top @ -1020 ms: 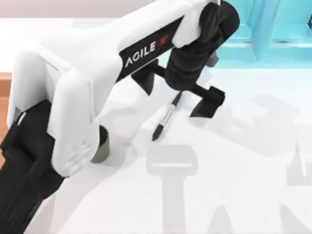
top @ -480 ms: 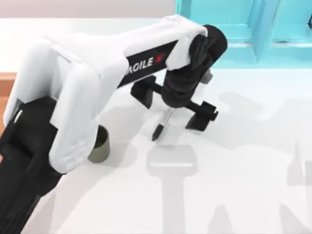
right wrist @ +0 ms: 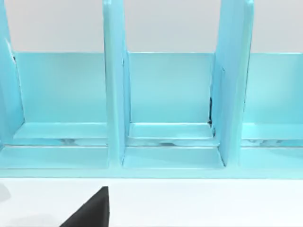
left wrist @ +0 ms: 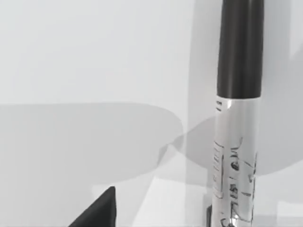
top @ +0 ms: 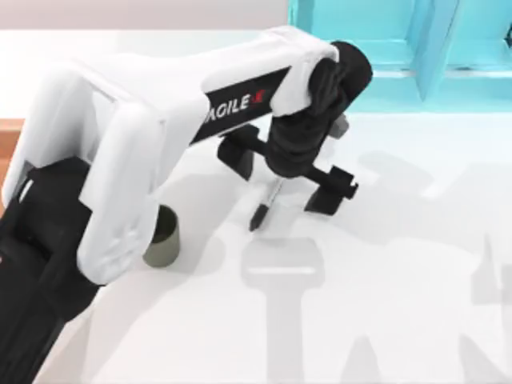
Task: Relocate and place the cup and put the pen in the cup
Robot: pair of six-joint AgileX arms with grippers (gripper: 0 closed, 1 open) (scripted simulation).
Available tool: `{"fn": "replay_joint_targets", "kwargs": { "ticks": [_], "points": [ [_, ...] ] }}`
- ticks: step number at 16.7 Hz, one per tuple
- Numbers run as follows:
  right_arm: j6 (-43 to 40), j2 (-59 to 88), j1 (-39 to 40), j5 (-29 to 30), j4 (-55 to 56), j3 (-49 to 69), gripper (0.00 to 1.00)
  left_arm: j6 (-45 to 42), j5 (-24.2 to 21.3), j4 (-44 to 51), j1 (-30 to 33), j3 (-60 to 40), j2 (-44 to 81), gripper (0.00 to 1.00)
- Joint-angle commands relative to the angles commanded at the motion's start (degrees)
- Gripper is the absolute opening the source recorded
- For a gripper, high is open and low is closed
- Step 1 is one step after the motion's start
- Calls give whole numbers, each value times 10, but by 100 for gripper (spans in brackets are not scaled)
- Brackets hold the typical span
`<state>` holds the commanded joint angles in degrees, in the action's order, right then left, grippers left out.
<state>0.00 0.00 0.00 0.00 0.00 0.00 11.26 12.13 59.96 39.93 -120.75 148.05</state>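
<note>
While the left arm reaches across the counter from the top view's left, its left claw points down, fingers spread wide astride the pen, which lies on the counter. The cup stands upright near the arm's elbow, well apart from the pen. Left wrist view: pen barrel print and black end close up. Right wrist view: turquoise shelf compartments; right claw state cannot be told.

"AGILE" lettering on left arm; pen print unreadable.
</note>
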Motion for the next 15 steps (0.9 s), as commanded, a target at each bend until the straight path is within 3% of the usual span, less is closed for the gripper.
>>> {"fn": "replay_joint_targets", "kwargs": {
  "ticks": [10,15],
  "points": [
    [0,0,0,0,0,0,100,0,0,0,0,0,0,2],
    [0,0,0,0,0,0,100,0,0,0,0,0,0,0]
  ]
}}
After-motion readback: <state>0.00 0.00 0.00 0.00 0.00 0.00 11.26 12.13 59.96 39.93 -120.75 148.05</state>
